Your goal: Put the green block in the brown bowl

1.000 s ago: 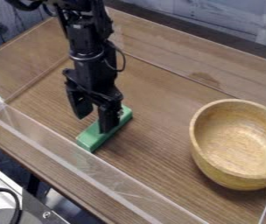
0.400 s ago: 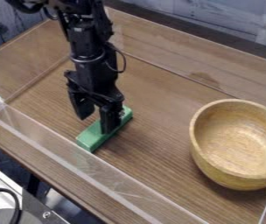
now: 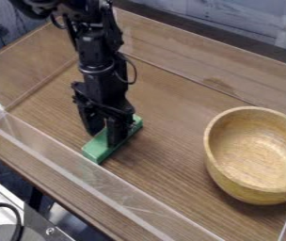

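The green block (image 3: 108, 144) lies flat on the wooden table, left of centre, its long side running from front left to back right. My gripper (image 3: 105, 129) points straight down over the block's far half. Its two black fingers (image 3: 91, 122) reach down to just above the block and are still a little apart. The upper end of the block is partly hidden behind them. The brown bowl (image 3: 256, 179) stands upright and empty at the right, well apart from the block and the gripper.
A clear plastic wall (image 3: 57, 160) runs along the table's front edge, just in front of the block. A second clear wall (image 3: 221, 58) crosses the table behind the arm. Bare wood (image 3: 171, 132) lies between the block and the bowl.
The fingers stood wide apart over the block earlier; now they have drawn closer together. The arm has moved down a little, and the block and bowl have not moved.
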You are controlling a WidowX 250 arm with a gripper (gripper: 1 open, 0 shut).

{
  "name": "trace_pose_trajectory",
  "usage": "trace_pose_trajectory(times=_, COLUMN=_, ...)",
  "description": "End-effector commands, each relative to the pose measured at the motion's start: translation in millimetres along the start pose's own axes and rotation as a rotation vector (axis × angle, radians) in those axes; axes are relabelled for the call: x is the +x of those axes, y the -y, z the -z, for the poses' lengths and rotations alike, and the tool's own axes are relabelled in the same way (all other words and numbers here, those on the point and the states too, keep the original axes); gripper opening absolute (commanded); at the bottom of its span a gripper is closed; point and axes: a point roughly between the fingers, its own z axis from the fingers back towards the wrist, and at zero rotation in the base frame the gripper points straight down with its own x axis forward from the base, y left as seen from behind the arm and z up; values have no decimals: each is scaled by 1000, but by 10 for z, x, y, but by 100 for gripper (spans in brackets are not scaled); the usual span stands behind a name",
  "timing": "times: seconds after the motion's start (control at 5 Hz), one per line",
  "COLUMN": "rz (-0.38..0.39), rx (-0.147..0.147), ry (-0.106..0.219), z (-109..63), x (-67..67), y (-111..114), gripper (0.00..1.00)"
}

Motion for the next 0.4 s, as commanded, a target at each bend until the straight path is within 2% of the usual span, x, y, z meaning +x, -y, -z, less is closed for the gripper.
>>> trace_pose_trajectory(times=0.0, rz=-13, rx=14, ry=39, z=-87, x=69, y=-43, gripper=0)
trace_pose_trajectory(times=0.2, rz=-21, rx=8, ry=49, z=-175, x=96, y=-20, gripper=0)
